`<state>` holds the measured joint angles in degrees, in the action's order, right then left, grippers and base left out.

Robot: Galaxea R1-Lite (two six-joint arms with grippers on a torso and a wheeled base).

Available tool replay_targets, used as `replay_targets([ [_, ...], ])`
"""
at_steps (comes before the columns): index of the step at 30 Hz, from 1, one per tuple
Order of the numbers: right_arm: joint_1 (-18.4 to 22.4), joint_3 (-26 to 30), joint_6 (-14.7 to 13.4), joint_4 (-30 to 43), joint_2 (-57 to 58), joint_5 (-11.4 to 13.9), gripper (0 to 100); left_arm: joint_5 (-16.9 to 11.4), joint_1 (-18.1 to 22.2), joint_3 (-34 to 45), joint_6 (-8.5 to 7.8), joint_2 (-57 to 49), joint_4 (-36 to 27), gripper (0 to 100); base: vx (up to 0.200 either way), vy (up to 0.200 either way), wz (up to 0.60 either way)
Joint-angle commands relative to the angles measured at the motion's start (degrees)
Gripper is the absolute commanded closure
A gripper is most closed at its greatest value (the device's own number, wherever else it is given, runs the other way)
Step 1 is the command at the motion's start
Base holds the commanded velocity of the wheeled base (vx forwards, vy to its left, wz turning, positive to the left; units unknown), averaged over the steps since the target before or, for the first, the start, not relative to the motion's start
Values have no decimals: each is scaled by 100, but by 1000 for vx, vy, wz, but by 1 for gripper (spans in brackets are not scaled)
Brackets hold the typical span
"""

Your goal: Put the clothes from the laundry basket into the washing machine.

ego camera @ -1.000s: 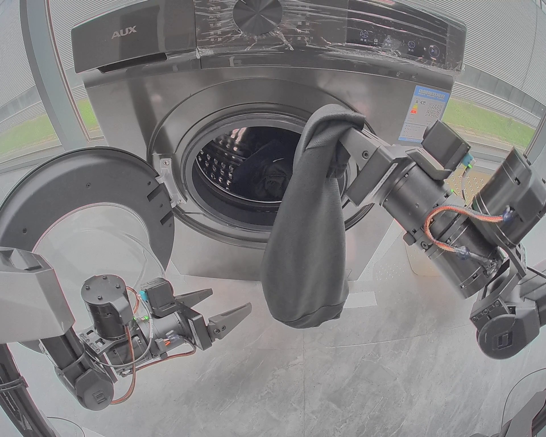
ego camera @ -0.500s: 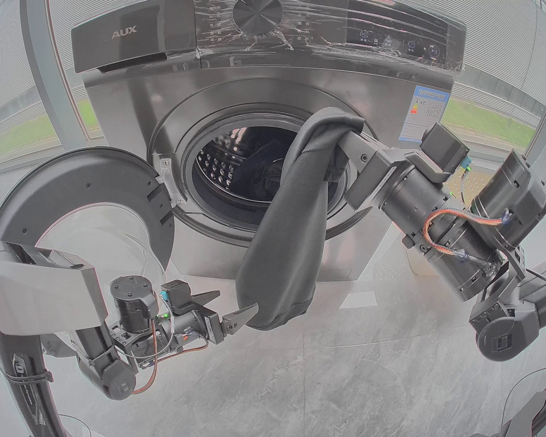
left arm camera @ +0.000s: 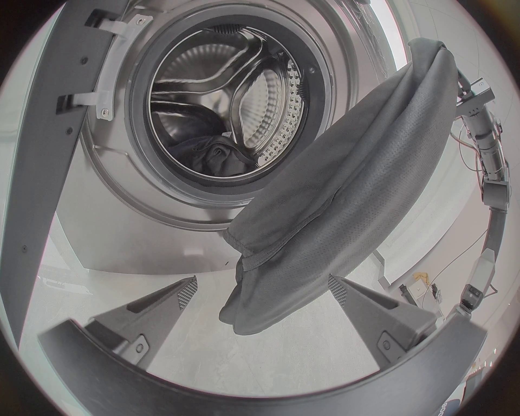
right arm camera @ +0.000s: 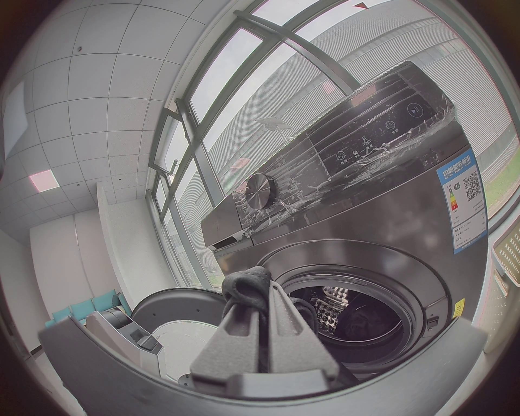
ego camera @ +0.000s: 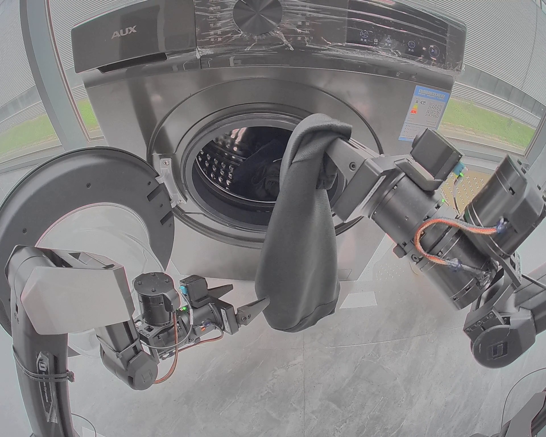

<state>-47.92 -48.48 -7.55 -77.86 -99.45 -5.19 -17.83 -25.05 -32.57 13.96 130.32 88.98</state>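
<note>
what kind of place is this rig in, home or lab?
Likely a lab or showroom, not a home: washing machine with film-wrapped panel, tall windows, grid ceiling tiles.

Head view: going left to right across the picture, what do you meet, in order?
Open washer door → left gripper, jaws open → hanging grey garment → label on the machine's front.
</note>
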Motion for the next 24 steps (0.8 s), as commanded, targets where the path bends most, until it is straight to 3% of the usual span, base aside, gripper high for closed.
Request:
replay_targets([
  [1,-7,5,-1,-10,-31,1,100,-45,-17,-39,2,117,32,0,0,0,0],
  [7,-7,5,-1,-1,-57,-8,100,-150,-44,-109,-7,284,32,0,0,0,0],
  [12,2,-12,-1,-1,-83,-26,100,-475,-96,-232,-113,398,32,0,0,0,0],
  [18,-7,-12,-1,8,-127,-26,100,-431,-167,-504,-192,653,41,0,0,0,0],
  [19,-7,-12,-1,-1,-127,-34,100,-431,-167,-504,-201,653,41,100,0,0,0],
  [24,55,14,-10,-36,-127,-34,100,-326,-140,-531,-218,609,41,100,0,0,0],
])
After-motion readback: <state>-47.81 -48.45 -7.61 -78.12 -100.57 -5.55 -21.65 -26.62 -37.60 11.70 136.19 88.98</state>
